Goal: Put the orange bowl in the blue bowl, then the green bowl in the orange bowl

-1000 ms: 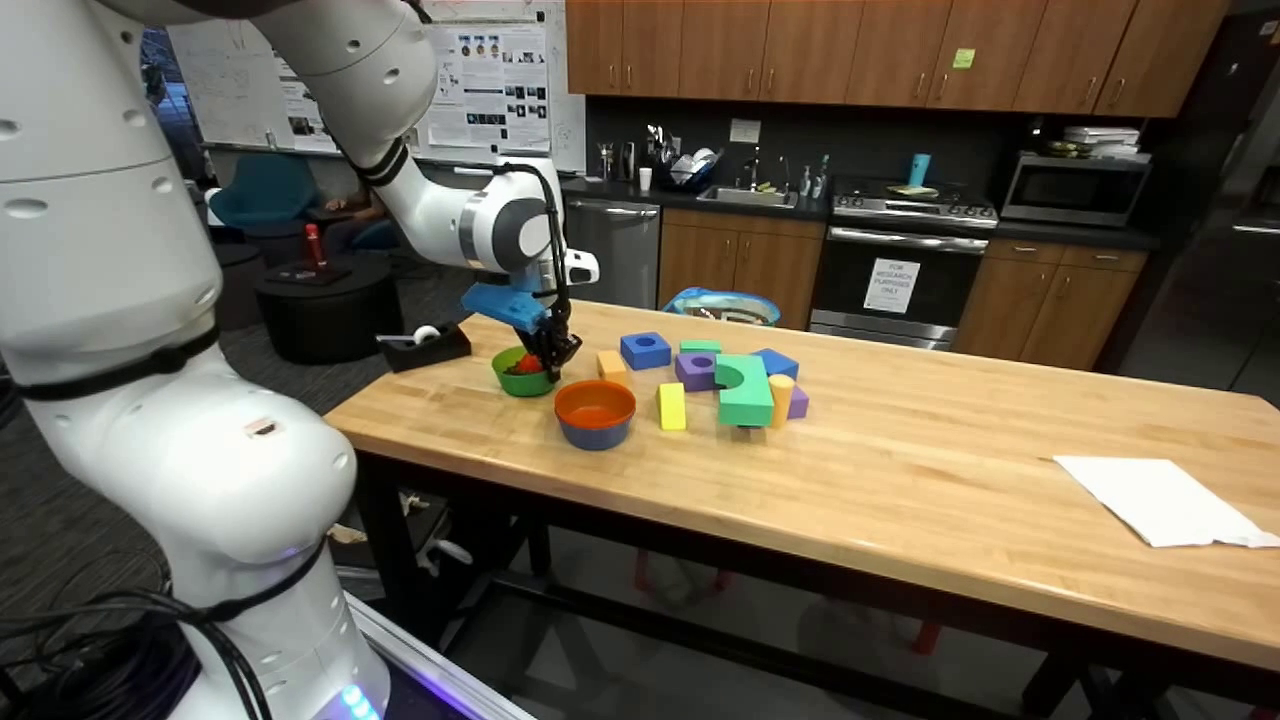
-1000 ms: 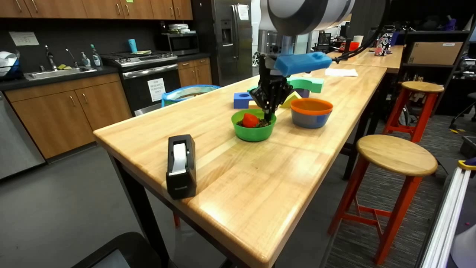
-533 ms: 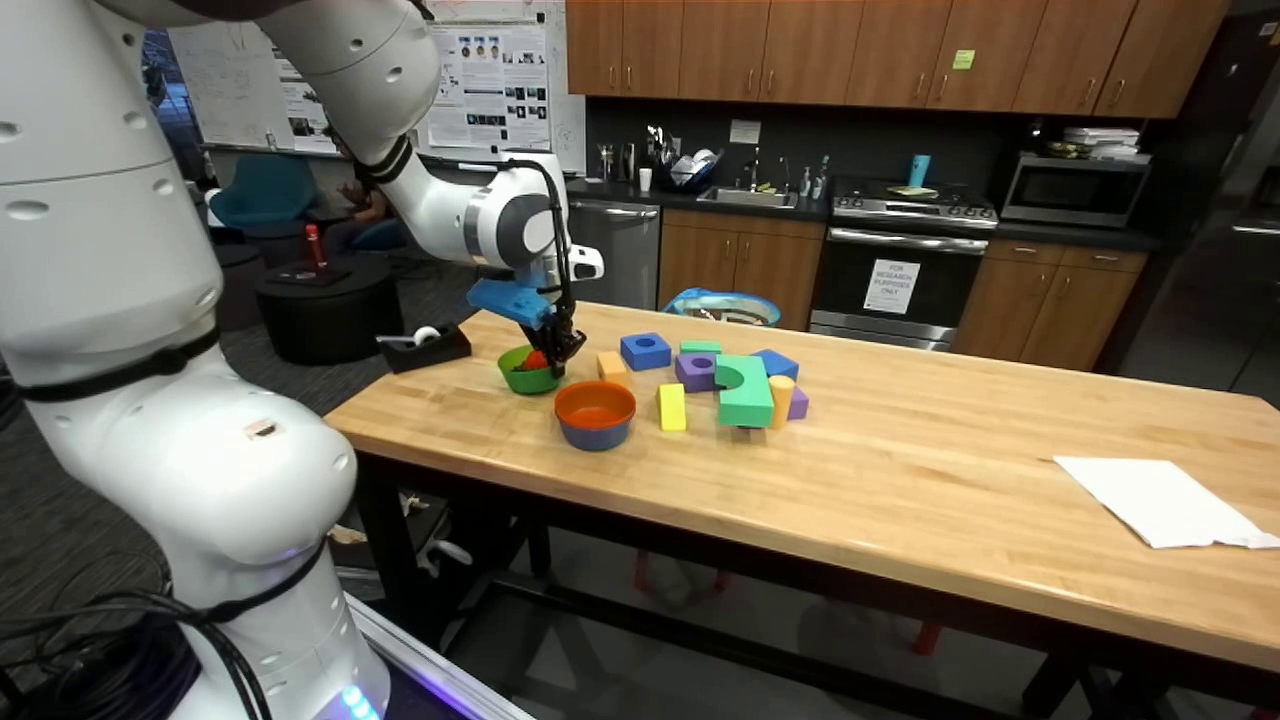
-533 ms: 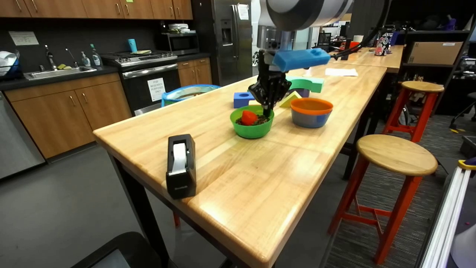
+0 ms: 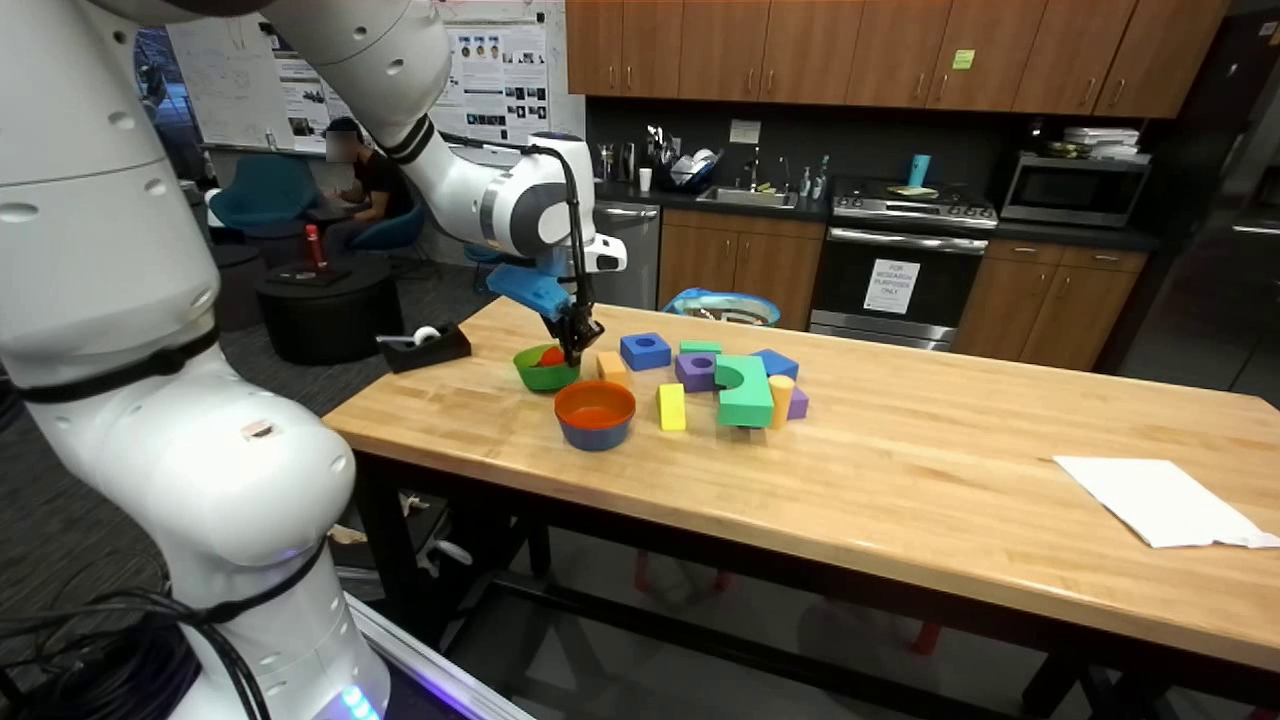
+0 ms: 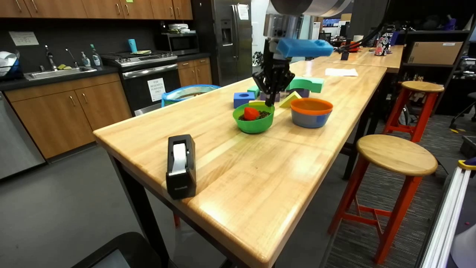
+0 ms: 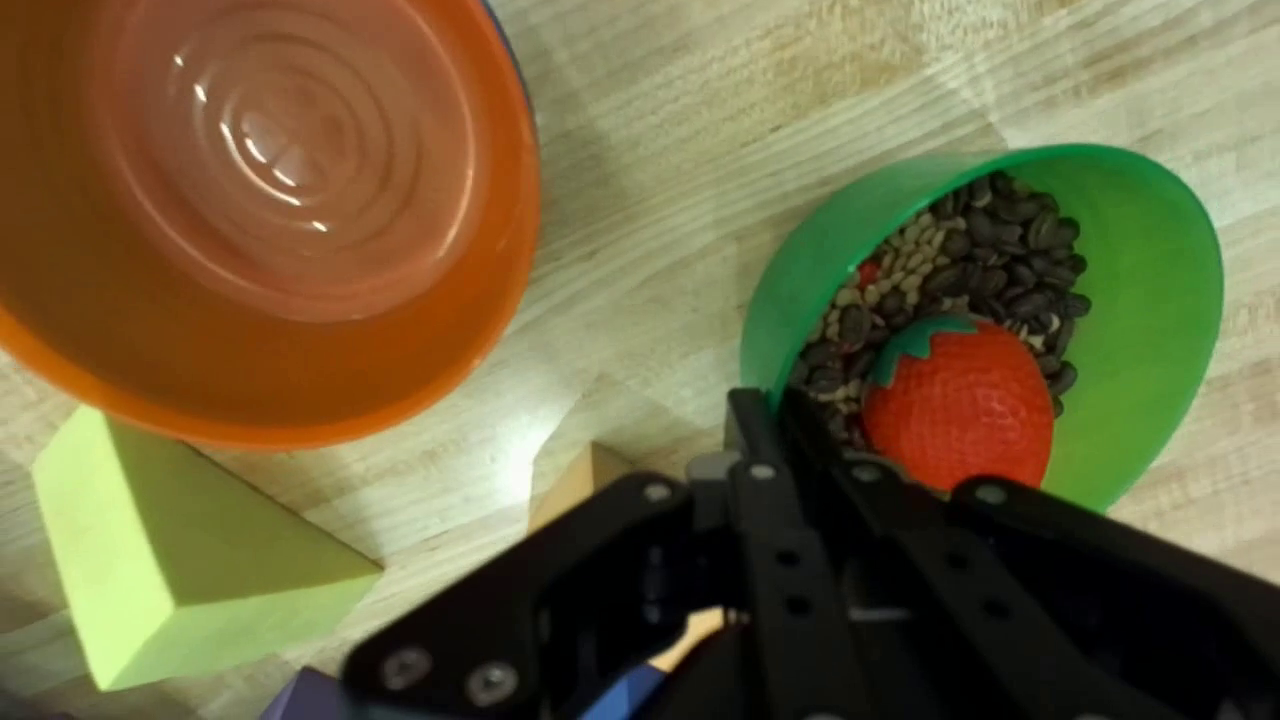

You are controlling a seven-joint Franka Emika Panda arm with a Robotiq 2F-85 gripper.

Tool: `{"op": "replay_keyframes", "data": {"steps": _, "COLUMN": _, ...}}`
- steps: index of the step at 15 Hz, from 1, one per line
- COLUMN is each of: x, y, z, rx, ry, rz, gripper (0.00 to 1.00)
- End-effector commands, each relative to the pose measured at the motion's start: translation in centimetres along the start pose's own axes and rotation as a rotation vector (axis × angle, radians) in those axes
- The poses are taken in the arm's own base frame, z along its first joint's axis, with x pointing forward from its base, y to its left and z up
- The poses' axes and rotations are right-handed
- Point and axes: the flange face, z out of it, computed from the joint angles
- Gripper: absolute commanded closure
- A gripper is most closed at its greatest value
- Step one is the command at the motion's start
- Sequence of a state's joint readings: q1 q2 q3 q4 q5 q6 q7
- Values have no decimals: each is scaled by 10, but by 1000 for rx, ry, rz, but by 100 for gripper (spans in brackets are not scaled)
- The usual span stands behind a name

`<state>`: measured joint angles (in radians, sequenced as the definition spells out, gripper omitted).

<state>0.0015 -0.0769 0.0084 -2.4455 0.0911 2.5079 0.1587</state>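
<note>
My gripper (image 7: 776,400) is shut on the near rim of the green bowl (image 7: 1165,290), one finger inside the wall and one outside. Dark beans and a red strawberry (image 7: 960,405) lie in that bowl, which looks tilted. In both exterior views the green bowl (image 5: 545,379) (image 6: 253,125) hangs from the fingertips at or just above the table; a gap under it is hard to tell. The orange bowl (image 7: 300,380) sits nested in the blue bowl (image 5: 595,437) (image 6: 309,120), with nothing inside it. In the wrist view only a sliver of blue rim shows.
Close to the nested bowls stand a yellow block (image 5: 672,408) and an orange block (image 5: 613,368). Blue, purple and green blocks (image 5: 745,393) cluster beyond them. A black tape dispenser (image 6: 181,167) sits at the table's end, and white paper (image 5: 1165,500) lies far along the table.
The gripper, holding the green bowl's rim, has moved up and toward the blocks, carrying the bowl and its contents along. The nested bowls have stayed in place.
</note>
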Motion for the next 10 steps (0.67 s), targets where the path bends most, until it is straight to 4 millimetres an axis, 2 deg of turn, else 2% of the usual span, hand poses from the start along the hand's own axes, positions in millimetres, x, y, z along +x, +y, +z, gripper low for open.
{"op": "replay_keyframes", "data": {"steps": 1, "x": 4, "y": 15, "z": -20, "rx": 39, "ry": 2, "rz": 15, "gripper": 99}}
{"op": "replay_keyframes", "data": {"steps": 7, "x": 5, "y": 22, "z": -25, "rx": 39, "ry": 2, "rz": 14, "gripper": 99}}
{"op": "replay_keyframes", "data": {"steps": 8, "x": 4, "y": 21, "z": -25, "rx": 36, "ry": 1, "rz": 14, "gripper": 69}}
{"op": "replay_keyframes", "data": {"steps": 10, "x": 3, "y": 18, "z": -22, "rx": 34, "ry": -7, "rz": 10, "gripper": 65}}
